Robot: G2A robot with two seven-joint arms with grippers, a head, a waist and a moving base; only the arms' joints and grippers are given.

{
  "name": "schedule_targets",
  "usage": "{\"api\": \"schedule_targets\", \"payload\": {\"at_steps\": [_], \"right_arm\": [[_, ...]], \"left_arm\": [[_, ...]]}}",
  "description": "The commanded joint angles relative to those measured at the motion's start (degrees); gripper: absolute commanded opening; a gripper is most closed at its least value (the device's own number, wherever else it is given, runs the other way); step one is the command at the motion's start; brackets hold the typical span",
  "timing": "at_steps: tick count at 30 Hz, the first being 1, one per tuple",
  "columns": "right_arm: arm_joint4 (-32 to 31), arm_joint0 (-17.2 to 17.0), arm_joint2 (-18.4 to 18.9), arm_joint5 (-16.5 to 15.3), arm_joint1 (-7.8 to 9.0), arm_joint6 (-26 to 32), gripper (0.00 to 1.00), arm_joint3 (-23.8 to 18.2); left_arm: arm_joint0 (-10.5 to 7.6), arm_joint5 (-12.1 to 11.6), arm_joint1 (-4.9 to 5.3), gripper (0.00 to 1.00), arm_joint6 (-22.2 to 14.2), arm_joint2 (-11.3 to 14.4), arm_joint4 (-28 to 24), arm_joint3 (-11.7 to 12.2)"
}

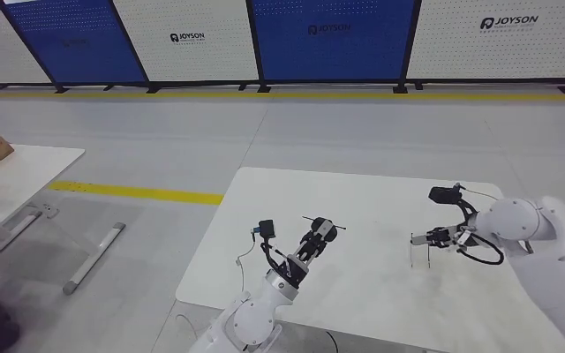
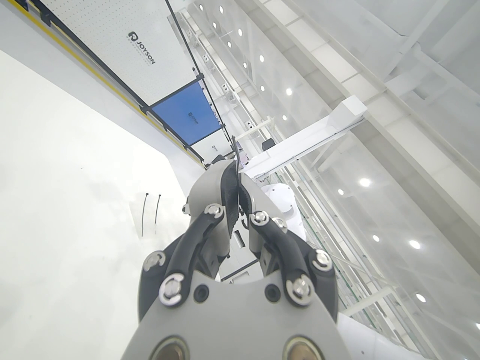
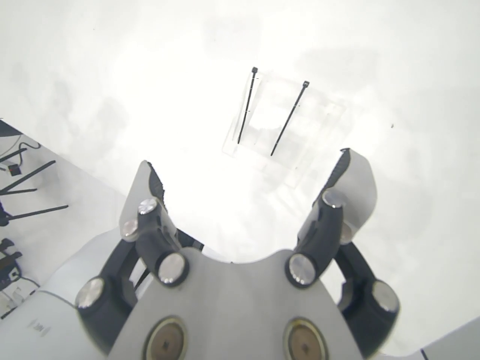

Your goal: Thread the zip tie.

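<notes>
In the top view, we saw the left gripper (image 1: 320, 231) raised over the white tabletop (image 1: 371, 199), with the clear stand (image 1: 421, 254) well apart from it at about 3 o'clock. Its fingers were pressed together, pinching a black zip tie (image 1: 323, 222). The strap lay crosswise through the fingertips, one end pointing to 10 o'clock and the other to 3 o'clock. The left wrist view confirmed the grip: the ribbed pads (image 2: 229, 189) were clamped on the strap, and a short thin end stuck out beyond the tips.

The right gripper (image 1: 424, 238) hung just above the stand, at its 12 o'clock edge in the top view. In the right wrist view its fingers (image 3: 347, 162) were spread wide, touching nothing. Beyond them, two spare zip ties (image 3: 247, 106) stood side by side in the stand, tilted a little, heads uppermost, apart from each other.
</notes>
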Motion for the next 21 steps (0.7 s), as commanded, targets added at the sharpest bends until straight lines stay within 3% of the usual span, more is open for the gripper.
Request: {"api": "schedule_targets", "payload": {"at_steps": [1,2,17,19,21], "right_arm": [[-1.7,0.2,-1.0,3.1,0.05,0.0,1.00,-0.4],[-2.0,0.3,-1.5,4.4,0.02,0.0,1.00,-0.8],[-1.4,-0.6,-0.7,4.0,0.13,-0.7,1.00,-0.5],[-1.2,-0.6,-0.4,4.2,0.17,-0.3,0.70,-1.2],[-1.1,-0.6,-0.2,4.3,0.21,-0.2,0.69,-1.7]], "left_arm": [[0.00,0.0,0.00,0.00,0.0,0.0,0.0,0.0],[0.00,0.0,0.00,0.00,0.0,0.0,0.0,0.0],[0.00,0.0,0.00,0.00,0.0,0.0,0.0,0.0],[0.00,0.0,0.00,0.00,0.0,0.0,0.0,0.0],[0.00,0.0,0.00,0.00,0.0,0.0,0.0,0.0]]}}
